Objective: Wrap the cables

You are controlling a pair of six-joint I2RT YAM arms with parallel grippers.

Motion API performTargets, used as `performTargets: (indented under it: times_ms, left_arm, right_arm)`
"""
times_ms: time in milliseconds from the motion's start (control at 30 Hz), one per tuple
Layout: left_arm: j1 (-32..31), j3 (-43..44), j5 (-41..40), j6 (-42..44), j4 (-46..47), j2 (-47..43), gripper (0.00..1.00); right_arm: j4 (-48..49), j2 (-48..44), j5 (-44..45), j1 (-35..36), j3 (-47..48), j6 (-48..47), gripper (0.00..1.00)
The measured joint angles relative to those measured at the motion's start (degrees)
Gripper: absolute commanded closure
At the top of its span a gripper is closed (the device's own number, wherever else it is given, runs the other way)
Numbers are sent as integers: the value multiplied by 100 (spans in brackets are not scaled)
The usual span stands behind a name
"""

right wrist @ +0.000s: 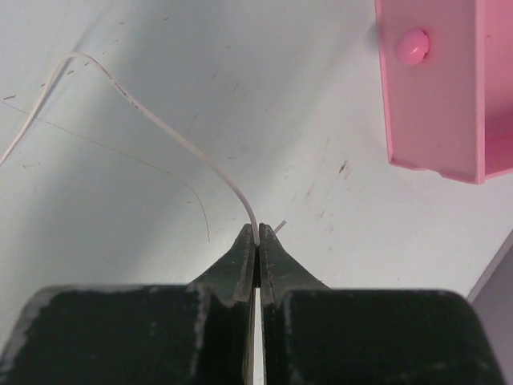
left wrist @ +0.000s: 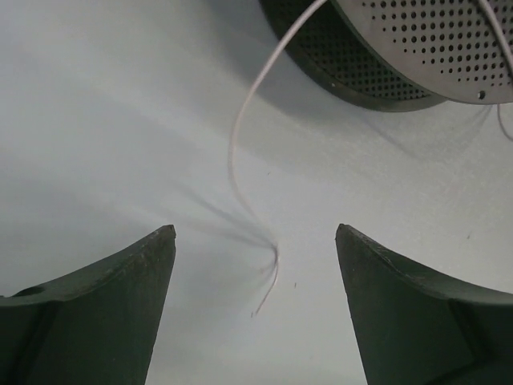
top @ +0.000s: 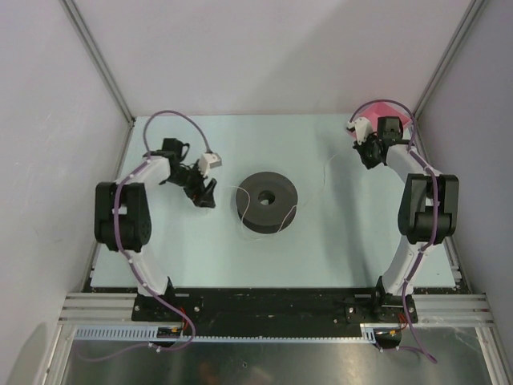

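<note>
Pale blue-grey table [top: 337,249], white walls round it, both arms at near edge w/ purple cables [top: 180,116] looped along them. Dark grey spool [top: 267,200] lies flat approx mid-table, centre hole up. R gripper [right wrist: 257,233] sits at far right corner, just beside a pink box [right wrist: 449,88]. Its jaws are pinched fully together on the wire [right wrist: 172,135], and a short stub pokes out past the tips. From the pinch the wire arcs up & left off the table, then drops out of the wrist cam's left edge. On top cam I can only just make it out: a hair-fine whitish line running from R gripper toward the spool, w/ loose strands at the spool's left & right sides. Can't tell whether any turns are on the spool. L gripper [top: 204,192] is just left of the spool, tips pointing at it. Its jaws are spread wide w/ nothing held. On L wrist cam a free wire end comes down from the spool's perforated flange, curves over the table & ends btwn the two fingers [left wrist: 120,313], clear of both.
</note>
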Motion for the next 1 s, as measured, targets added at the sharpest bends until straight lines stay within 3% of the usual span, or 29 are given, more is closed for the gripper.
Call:
performTargets:
  times_ms: [167,367,567,700,800,933,1000]
  left_arm:
    - [-479,52,-118,345,-11,621,24]
    - [-579,446,-444,350,173,986,34]
    - [-586,439,-761,450,260,986,32]
    - [-669,439,-778,442,264,988,37]
    - [-776,439,-802,402,275,988,53]
    - [-850,415,-1012,271,328,988,91]
    - [-811,341,-1145,168,372,962,98]
  right_arm:
    - [-133,-155,98,13,0,63,100]
    - [-308,-516,92,-70,0,114,100]
    - [-372,-761,74,-293,0,170,100]
    - [-409,-774,33,-411,0,168,100]
    - [-437,-782,31,-457,0,151,100]
    - [-498,-841,-9,-516,0,129,100]
    - [-531,-907,-11,-584,-11,94,100]
